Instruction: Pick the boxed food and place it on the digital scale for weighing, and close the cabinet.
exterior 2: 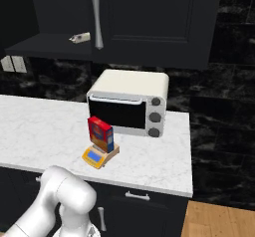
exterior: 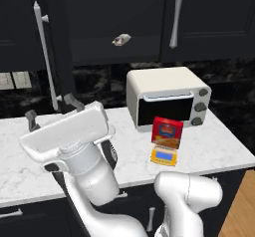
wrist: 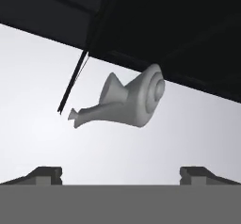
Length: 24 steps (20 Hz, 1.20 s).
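Observation:
The boxed food (exterior: pixel 167 133) (exterior 2: pixel 99 133), red with a yellow picture, stands upright on the small orange digital scale (exterior: pixel 164 157) (exterior 2: pixel 97 157) in front of the toaster oven. The black cabinet (exterior: pixel 114 22) (exterior 2: pixel 149 22) above the counter has its left door swung out, edge-on, with a long silver handle (exterior: pixel 44 57). My gripper (exterior: pixel 52 110) (wrist: pixel 121 176) is open and empty, just below and beside that handle's lower end. The hand view looks up at the handle's grey mount (wrist: pixel 127 100) mostly against a bright white background, between my two fingertips (wrist: pixel 44 173).
A white toaster oven (exterior: pixel 167 96) (exterior 2: pixel 129 101) stands at the back of the marble counter (exterior: pixel 219 146) (exterior 2: pixel 45 126). A small grey-white packet (exterior: pixel 121 39) (exterior 2: pixel 79 38) lies on the open cabinet's shelf. The right cabinet door (exterior: pixel 209 17) with its handle (exterior 2: pixel 95 17) is closed.

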Tool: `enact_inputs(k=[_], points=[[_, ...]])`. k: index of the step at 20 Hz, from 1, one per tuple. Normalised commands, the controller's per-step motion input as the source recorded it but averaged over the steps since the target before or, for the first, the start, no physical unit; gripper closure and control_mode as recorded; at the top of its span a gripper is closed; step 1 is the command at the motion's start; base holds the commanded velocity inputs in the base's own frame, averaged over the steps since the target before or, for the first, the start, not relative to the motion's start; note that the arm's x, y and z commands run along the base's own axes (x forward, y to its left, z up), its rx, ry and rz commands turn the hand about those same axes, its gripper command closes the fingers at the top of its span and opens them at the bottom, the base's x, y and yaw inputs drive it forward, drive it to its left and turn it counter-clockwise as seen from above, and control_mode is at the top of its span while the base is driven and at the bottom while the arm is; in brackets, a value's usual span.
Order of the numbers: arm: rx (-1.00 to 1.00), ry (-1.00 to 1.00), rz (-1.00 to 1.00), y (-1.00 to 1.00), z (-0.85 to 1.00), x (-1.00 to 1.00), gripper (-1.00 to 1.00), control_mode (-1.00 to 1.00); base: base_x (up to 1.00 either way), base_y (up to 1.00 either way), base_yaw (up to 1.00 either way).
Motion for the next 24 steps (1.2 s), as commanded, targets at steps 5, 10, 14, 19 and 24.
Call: enact_inputs(k=[5,10,14,19,24], points=[[0.1,0.34,-0.58,0.02,-0.36,0.58,-1.0,-1.0,0.0,0.0,0.0],[0.01,0.3,-0.88,0.0,-0.28,0.06,-1.0,-1.0,0.0,0.0,0.0],[0.0,0.31,-1.0,0.0,-0.35,0.0,-1.0,-1.0,0.0,0.0,0.0],[0.0,0.37,-0.98,0.0,-0.24,0.0,-1.0,-1.0,0.0,0.0,0.0],[0.0,0.45,-0.95,0.0,-0.22,0.0,-1.0,-1.0,0.0,0.0,0.0]])
